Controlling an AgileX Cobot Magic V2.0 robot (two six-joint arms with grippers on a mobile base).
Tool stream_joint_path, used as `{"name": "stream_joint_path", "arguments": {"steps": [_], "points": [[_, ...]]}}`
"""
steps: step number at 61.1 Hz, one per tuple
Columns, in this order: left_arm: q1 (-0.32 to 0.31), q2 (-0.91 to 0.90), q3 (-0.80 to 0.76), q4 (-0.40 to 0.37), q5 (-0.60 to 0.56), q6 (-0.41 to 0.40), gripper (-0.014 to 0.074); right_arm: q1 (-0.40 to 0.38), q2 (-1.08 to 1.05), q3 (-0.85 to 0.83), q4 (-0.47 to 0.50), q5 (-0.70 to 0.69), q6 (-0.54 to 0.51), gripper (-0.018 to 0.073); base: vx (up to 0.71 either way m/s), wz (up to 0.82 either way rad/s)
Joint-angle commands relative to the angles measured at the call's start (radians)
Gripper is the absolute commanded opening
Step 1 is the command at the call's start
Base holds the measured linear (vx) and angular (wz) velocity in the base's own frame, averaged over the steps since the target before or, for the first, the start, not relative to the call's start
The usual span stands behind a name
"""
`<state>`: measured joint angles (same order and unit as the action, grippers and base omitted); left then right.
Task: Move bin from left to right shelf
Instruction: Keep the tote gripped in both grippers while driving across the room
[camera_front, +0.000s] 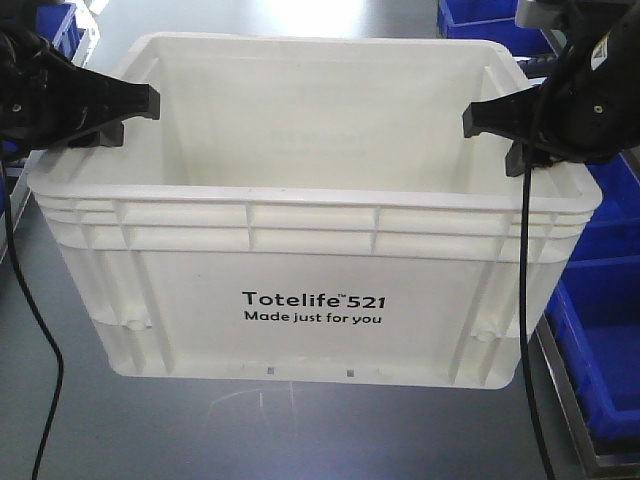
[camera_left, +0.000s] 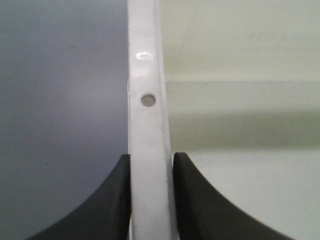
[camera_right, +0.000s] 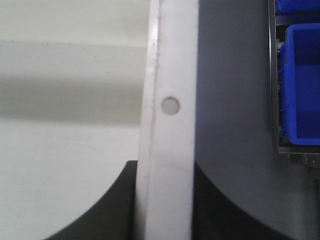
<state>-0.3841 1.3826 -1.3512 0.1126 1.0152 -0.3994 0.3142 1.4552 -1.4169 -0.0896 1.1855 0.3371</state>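
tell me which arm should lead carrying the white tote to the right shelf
Right, probably. The right gripper clamps the rim of the large white rectangular plastic tote on the side nearest the blue plastic bins; the left gripper clamps the far rim.

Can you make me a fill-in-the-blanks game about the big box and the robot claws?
The big bin is coloured ____.
The number printed after Totelife is ____.
The left claw and the right claw pinch its rim, so ____ claws hold it.
The smaller bins beside it are ____.
Missing words: white, 521, two, blue.
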Motion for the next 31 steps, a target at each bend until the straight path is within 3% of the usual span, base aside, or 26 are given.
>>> {"name": "stream_joint_path", "arguments": {"steps": [1,31], "points": [[0.000,-0.045,-0.036,0.063,-0.067,0.014,0.0061,-0.009,-0.054,-0.040,-0.070,-0.072,0.004,0.0002,0.32,0.03],[0.000,-0.045,-0.036,0.063,-0.068,0.014,0.0061,-0.009,-0.054,-0.040,-0.070,-0.072,0.004,0.0002,0.30,0.03]]}}
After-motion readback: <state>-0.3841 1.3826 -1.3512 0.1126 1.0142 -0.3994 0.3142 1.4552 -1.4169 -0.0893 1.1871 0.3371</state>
